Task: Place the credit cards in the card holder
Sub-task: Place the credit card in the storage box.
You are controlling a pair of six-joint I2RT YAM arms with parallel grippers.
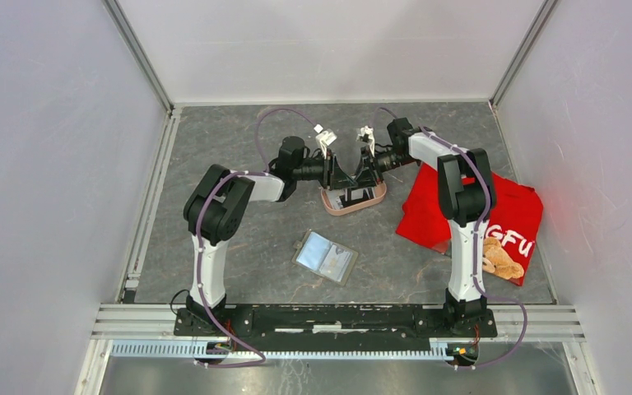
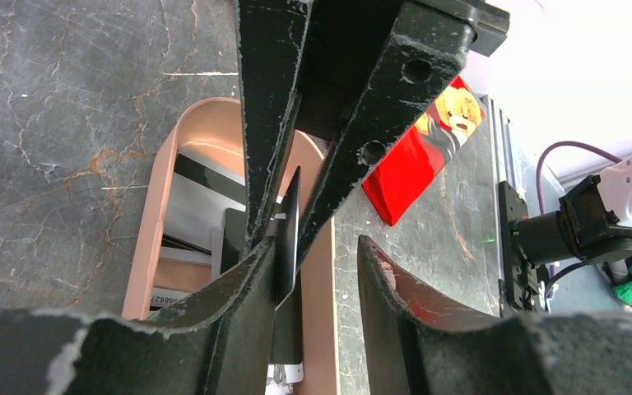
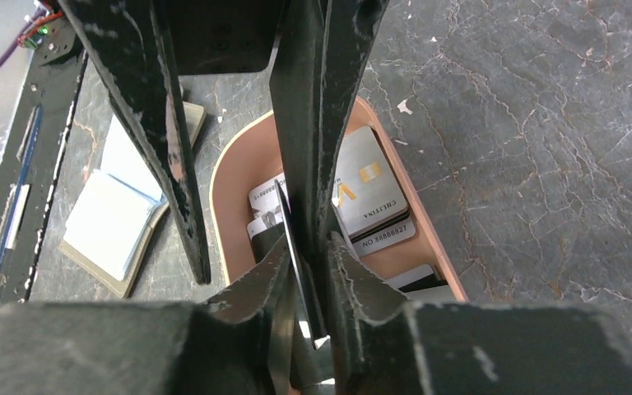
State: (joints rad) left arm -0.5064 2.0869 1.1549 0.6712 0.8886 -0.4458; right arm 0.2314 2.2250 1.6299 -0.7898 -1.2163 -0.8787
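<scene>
Both grippers meet over the pink oval tray (image 1: pixel 378 196), which holds several silvery and whitish credit cards (image 3: pixel 370 185). My right gripper (image 3: pixel 307 244) is shut on one dark card (image 3: pixel 290 216), held on edge above the tray. The card also shows edge-on in the left wrist view (image 2: pixel 288 234). My left gripper (image 2: pixel 317 247) is open. One of its fingers (image 2: pixel 243 304) lies against the card and the other stands well apart from it. The olive-grey card holder (image 1: pixel 325 255) lies open on the table nearer the arm bases. It also shows in the right wrist view (image 3: pixel 123 214).
A red cloth with a yellow print (image 1: pixel 469 214) lies to the right of the tray and shows in the left wrist view (image 2: pixel 415 156). White walls close in the grey stone-patterned table on three sides. A metal rail runs along the near edge.
</scene>
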